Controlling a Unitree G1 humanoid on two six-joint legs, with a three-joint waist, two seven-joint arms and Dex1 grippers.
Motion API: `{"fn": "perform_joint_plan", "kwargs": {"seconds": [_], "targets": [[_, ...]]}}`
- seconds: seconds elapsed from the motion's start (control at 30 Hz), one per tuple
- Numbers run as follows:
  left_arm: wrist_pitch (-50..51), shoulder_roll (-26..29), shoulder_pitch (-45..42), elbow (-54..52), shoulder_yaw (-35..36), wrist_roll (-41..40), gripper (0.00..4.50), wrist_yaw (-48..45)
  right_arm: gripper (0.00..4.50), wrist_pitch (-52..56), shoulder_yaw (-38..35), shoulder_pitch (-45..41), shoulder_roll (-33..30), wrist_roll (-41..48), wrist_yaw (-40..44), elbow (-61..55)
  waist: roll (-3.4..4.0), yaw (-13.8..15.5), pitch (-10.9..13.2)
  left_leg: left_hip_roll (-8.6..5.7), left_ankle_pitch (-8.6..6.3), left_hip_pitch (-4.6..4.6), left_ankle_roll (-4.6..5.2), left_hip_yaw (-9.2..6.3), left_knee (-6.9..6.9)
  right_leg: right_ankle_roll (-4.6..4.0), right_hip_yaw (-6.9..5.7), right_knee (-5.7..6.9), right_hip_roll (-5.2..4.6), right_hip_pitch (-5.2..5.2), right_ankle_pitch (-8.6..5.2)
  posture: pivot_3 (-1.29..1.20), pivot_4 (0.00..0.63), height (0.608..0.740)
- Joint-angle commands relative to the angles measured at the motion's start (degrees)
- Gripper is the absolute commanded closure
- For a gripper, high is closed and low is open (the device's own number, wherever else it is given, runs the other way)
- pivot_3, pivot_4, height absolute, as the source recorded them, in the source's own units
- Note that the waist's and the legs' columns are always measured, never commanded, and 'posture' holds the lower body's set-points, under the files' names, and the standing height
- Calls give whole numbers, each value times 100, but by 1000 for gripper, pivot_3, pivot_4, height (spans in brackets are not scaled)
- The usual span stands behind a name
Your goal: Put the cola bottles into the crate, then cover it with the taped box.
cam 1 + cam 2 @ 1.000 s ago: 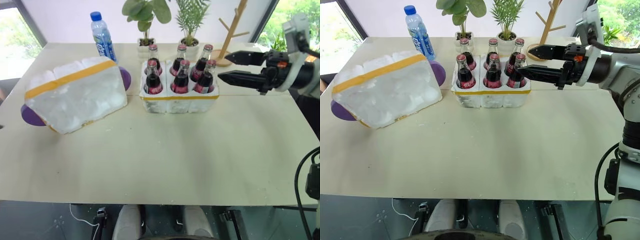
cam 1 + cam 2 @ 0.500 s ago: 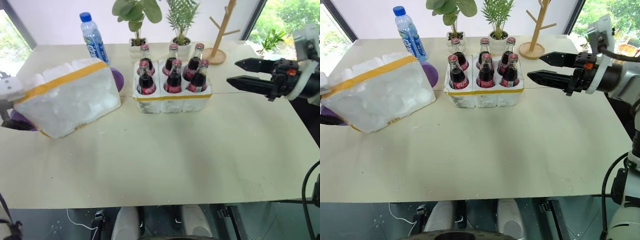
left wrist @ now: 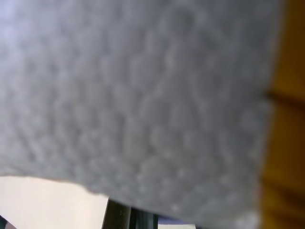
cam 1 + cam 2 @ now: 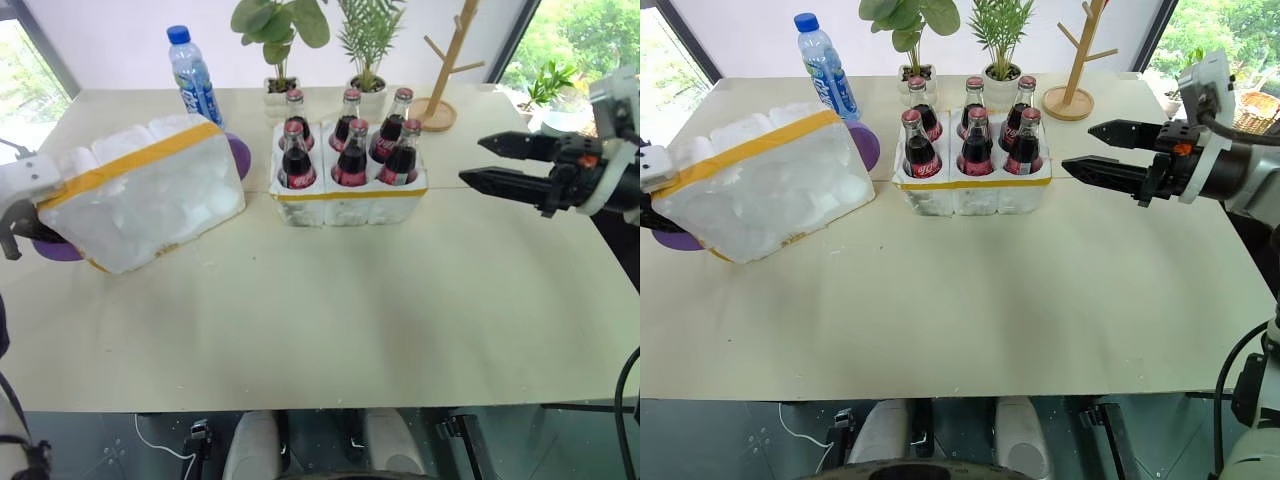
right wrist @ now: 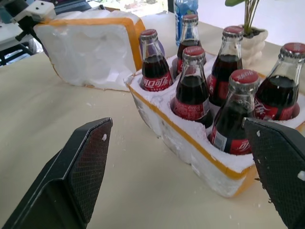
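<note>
- All six small glass cola bottles [image 4: 968, 135] with red caps and red labels stand upright in the wells of the low white foam crate [image 4: 960, 192] with its yellow tape band, so the loading step looks finished; the step in hand is covering it.
- The large white lumpy foam box [image 4: 145, 195] with broad yellow tape bands lies tilted on the pale counter [image 4: 330, 310], just beside the crate on the robot's left, apart from it, a purple round patch showing at each end.
- The left gripper [image 4: 22, 212] sits at that box's far-left end by the purple patch; its fingers have shut, and from the left wrist view, pressed close against the foam, I judge they are clamped on the box's end, though the contact itself is hidden.
- The right gripper [image 4: 1110, 155] hovers level to the right of the crate, well apart from the box, its fingers wide apart and holding nothing.
- Next move, as I judge it: the box must be lifted, turned open side down and lowered squarely over the bottle tops; the right gripper would likely need to steady the other end.
- Risk: a skewed descent could knock a bottle.
- A clear blue-capped water bottle [image 4: 196, 76] stands behind the box.
</note>
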Motion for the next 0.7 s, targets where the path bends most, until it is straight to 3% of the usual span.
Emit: {"fn": "perform_joint_plan", "kwargs": {"seconds": [0.03, 0.37, 0.57, 0.7], "targets": [[-194, 16, 101, -41, 207, -83, 4207, 626, 0, -199, -208, 138, -166, -56, -31, -228, 0, -2, 0, 0, 0, 0, 0, 0, 2, 0, 0, 1, 0, 0, 0, 0, 150, 740], [-115, -205, -491, -625, 814, -379, 4207, 2571, 0, -163, -647, 606, -227, 7, -251, -340, -25, -2, 9, 3, -4, -21, 6, -16, 39, 2, -8, 9, 4, 2, 1, 0, 150, 740], [-1133, -718, -612, -1855, 955, -282, 4207, 4312, 0, -107, -836, 833, -125, 82, -434, -388, -27, 63, 8, 2, -4, -35, 7, -21, 50, 8, -12, 7, 1, -1, 5, 0, 150, 740], [-1161, -1203, -413, -2798, 965, -209, 4207, 5137, 0, -157, -864, 981, -182, 77, -423, -299, -27, 108, 8, 1, -4, -37, 7, -19, 51, 9, -10, 8, 1, -3, 5, 0, 150, 740]]}}
